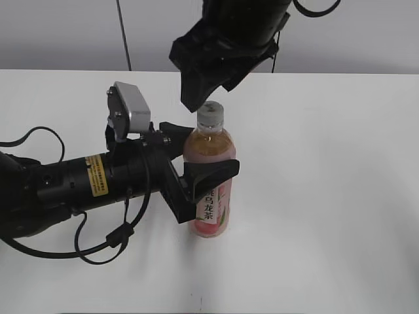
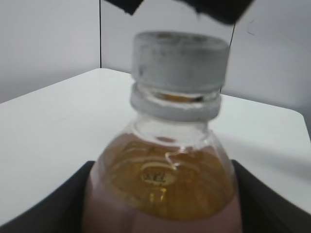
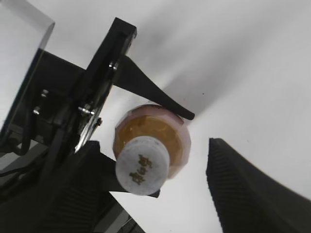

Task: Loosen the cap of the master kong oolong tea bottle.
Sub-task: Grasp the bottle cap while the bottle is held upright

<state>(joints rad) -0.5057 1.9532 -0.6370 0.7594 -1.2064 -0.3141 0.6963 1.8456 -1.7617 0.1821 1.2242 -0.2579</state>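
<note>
The white bench (image 1: pixel 340 196) carries one thing, the bottle (image 1: pixel 211 190), which stands upright near the middle. The left gripper (image 1: pixel 196 171) reaches in from the side with its jaws pinching the bottle's body at label height, most likely to keep it from spinning or tipping while the top is worked. The right gripper (image 3: pixel 160 194) hangs straight above, jaws spread just above the cap and not touching it, lined up for a downward approach. The cap (image 3: pixel 142 165) sits partly unscrewed on the neck, so the twisting has already begun.
</note>
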